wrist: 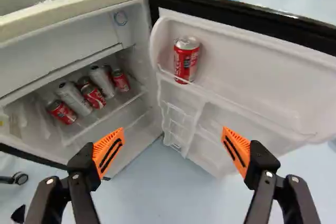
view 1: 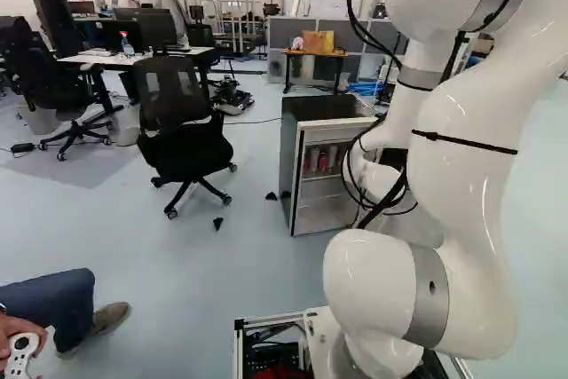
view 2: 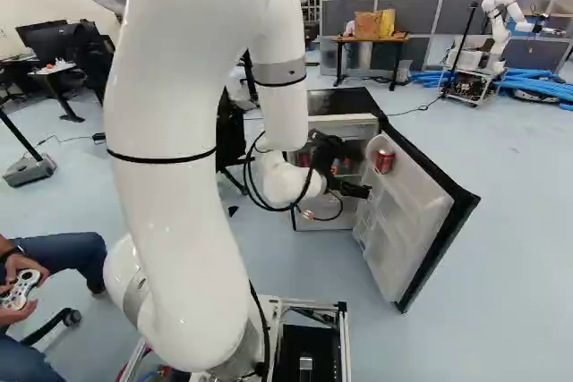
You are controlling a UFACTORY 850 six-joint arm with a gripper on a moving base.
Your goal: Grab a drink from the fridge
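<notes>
The gripper (view 2: 358,167) is in front of the small fridge (view 2: 345,103), whose door (view 2: 416,212) stands swung open. In the wrist view the gripper (wrist: 170,153) is open, its orange-padded fingers wide apart with nothing between them. Ahead of it, a red can (wrist: 186,60) stands upright in the door's top shelf. Several red and silver cans, among them a silver one (wrist: 73,98) and a red one (wrist: 93,96), sit together on a shelf inside the fridge. The left base view shows some cans (view 1: 322,161) through the fridge's opening.
An office chair (view 1: 182,130) stands left of the fridge. Dark scraps (view 1: 217,223) lie on the floor nearby. A seated person with a controller (view 2: 20,289) is at the left of the right base view. Behind are a small table (view 2: 369,40) and another robot (view 2: 501,20).
</notes>
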